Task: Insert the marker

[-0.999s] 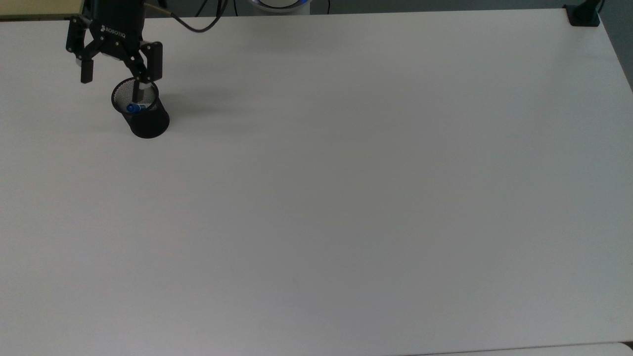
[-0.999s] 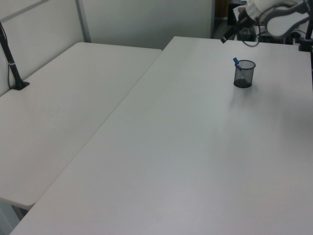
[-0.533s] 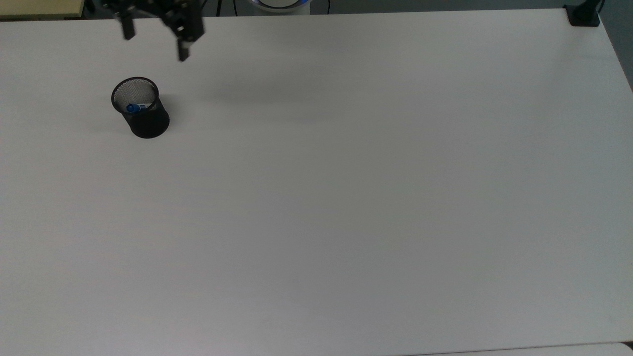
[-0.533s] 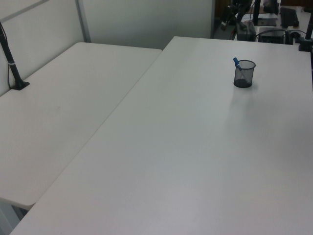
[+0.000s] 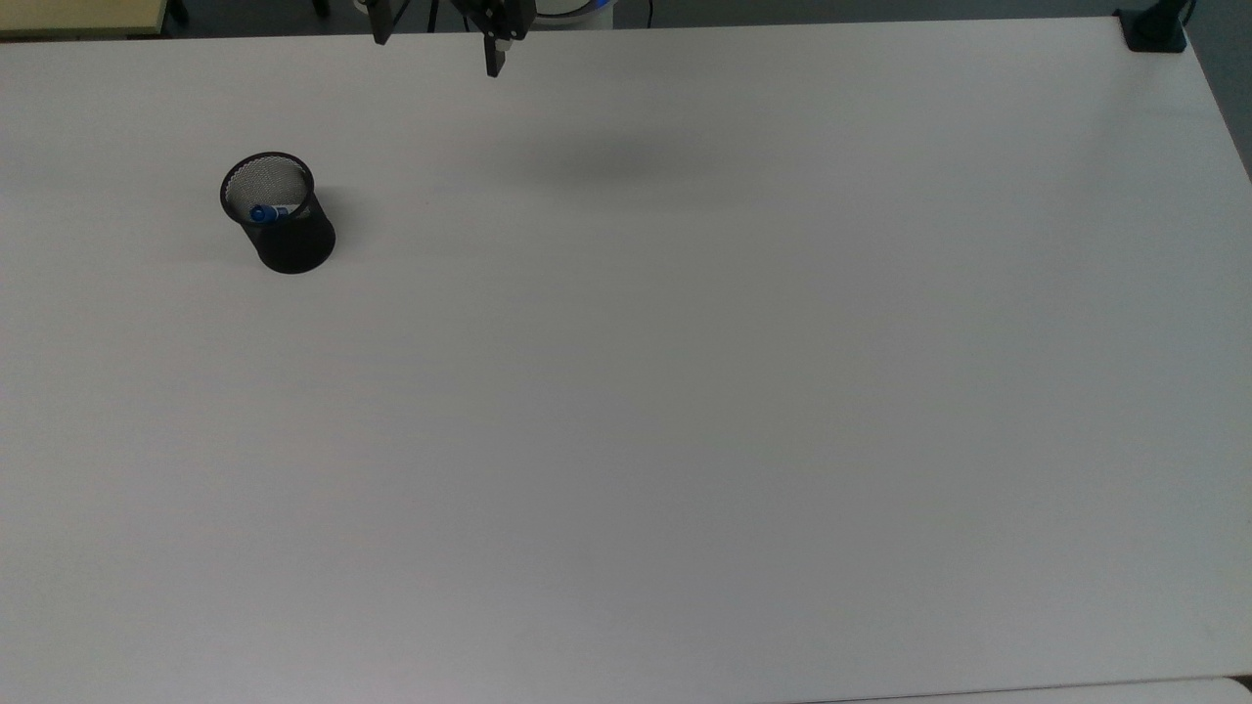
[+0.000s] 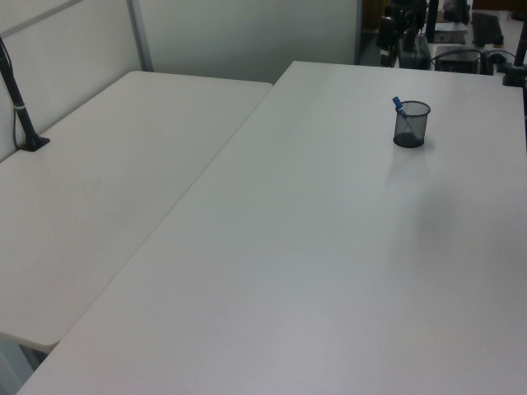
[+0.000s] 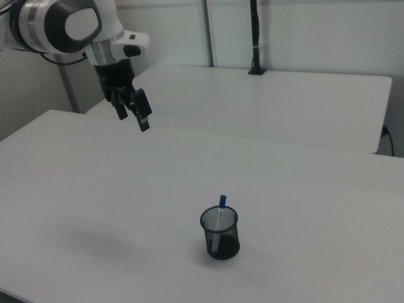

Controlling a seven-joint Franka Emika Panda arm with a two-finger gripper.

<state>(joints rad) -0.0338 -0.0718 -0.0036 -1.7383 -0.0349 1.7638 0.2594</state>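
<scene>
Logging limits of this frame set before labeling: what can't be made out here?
- Marker lower end: in the right view the black mesh cup darkens it, so whether it touches the cup floor is unclear.
- Marker label band: too small to read in the top view and the left view.
- Gripper: the top view's upper edge cuts off its body, leaving two fingertips.
- Arm: the right view's left edge cuts off everything behind the wrist.

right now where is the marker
The marker stands tilted inside the black mesh cup on the white table, blue end poking above the rim; in the top view the cup sits at the upper left.
</scene>
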